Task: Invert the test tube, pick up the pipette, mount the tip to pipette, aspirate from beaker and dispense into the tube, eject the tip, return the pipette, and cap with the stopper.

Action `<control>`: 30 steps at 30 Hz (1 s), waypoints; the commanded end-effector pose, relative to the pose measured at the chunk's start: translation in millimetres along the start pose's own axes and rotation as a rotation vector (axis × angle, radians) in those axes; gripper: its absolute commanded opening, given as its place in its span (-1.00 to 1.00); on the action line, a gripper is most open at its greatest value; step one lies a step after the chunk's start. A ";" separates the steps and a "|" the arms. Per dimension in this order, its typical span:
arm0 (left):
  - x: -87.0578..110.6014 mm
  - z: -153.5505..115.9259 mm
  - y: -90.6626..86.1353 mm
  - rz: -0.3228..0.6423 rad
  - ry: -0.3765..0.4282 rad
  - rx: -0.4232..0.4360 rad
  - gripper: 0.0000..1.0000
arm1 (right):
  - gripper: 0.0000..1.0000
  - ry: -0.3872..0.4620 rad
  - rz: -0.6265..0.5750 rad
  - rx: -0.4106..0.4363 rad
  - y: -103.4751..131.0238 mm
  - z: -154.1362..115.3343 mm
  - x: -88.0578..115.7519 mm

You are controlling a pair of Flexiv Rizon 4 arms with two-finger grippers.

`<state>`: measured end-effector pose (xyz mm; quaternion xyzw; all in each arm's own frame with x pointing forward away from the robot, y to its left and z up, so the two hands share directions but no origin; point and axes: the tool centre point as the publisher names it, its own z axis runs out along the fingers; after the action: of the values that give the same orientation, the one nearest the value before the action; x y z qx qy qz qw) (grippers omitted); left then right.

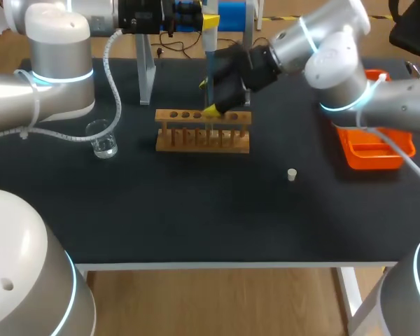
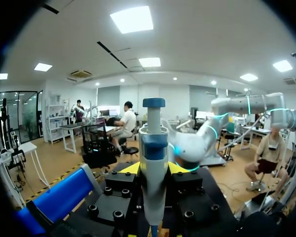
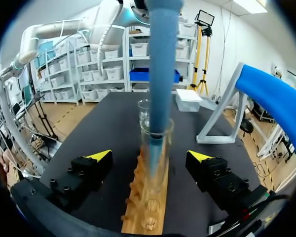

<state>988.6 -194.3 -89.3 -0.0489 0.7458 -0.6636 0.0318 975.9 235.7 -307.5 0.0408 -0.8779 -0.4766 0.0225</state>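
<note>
1. Table (image 1: 196, 217) – black top, bearing all items below.
2. Orange tray (image 1: 367, 150) – at the right edge.
3. Wooden rack (image 1: 203, 138) – mid-table.
4. Left gripper (image 2: 154, 169) – clamped on the pipette (image 2: 153, 148), which hangs upright over the rack.
5. Right gripper (image 3: 149, 156) – fingers wide apart, flanking the test tube (image 3: 156, 148) without touching it.
6. Beaker (image 1: 103, 140) – left of the rack, apart from it.
7. Test tube – upright in the rack, with the pipette's lower end in its mouth.
8. Stopper (image 1: 292, 174) – on the table, between rack and tray.
</note>
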 end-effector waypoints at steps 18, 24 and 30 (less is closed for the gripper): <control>0.6 0.3 -0.6 -0.001 -0.003 -0.001 -1.00 | 1.00 -0.004 0.027 0.022 -6.8 12.2 -6.8; 0.6 0.3 -0.6 -0.001 -0.003 -0.001 -1.00 | 1.00 -0.004 0.027 0.022 -6.8 12.2 -6.8; 0.6 0.3 -0.6 -0.001 -0.003 -0.001 -1.00 | 1.00 -0.004 0.027 0.022 -6.8 12.2 -6.8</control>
<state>988.6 -194.3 -89.3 -0.0489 0.7458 -0.6636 0.0318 981.9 243.8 -320.5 0.0281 -0.8834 -0.4671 0.0261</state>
